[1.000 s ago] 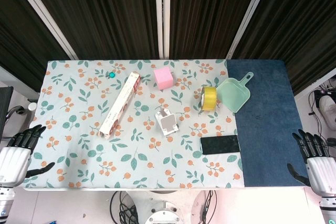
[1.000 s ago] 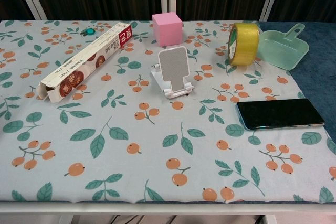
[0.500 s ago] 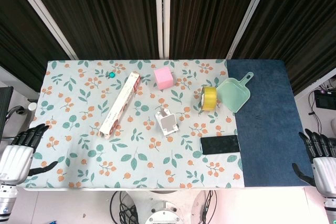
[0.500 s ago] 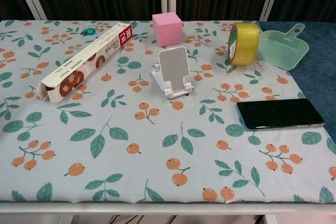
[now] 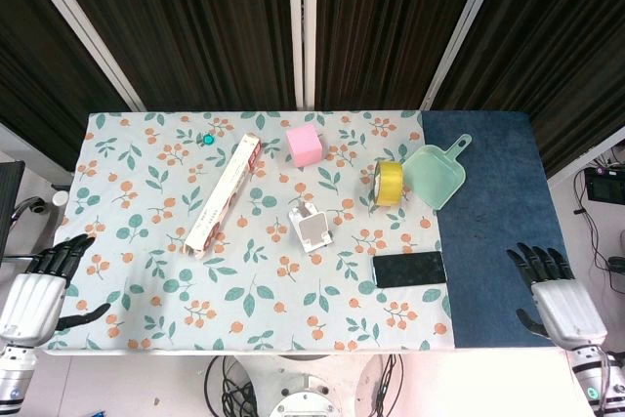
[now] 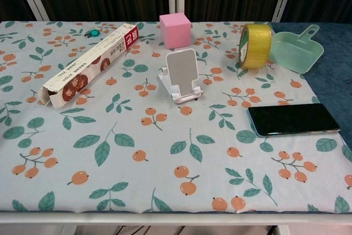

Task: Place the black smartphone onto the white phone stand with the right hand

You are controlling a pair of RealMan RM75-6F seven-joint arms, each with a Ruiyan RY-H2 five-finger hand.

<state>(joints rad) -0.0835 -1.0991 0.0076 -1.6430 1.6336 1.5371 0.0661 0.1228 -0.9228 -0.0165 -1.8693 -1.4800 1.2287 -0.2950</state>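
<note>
Black smartphone (image 5: 408, 269) flat beside white phone stand (image 5: 312, 227), right hand (image 5: 553, 302) spread, empty.

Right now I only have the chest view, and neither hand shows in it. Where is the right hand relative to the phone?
Observer: In the head view the right hand sits off the table's near right corner, apart from the black smartphone.
Operator: Is it holding anything?
Observer: No, its fingers are spread and hold nothing.
Operator: And the left hand?
Observer: The left hand is at the near left corner, also holding nothing.
Operator: What lies between the right hand and the phone?
Observer: Only bare blue mat; the white phone stand stands beyond the phone.
</note>
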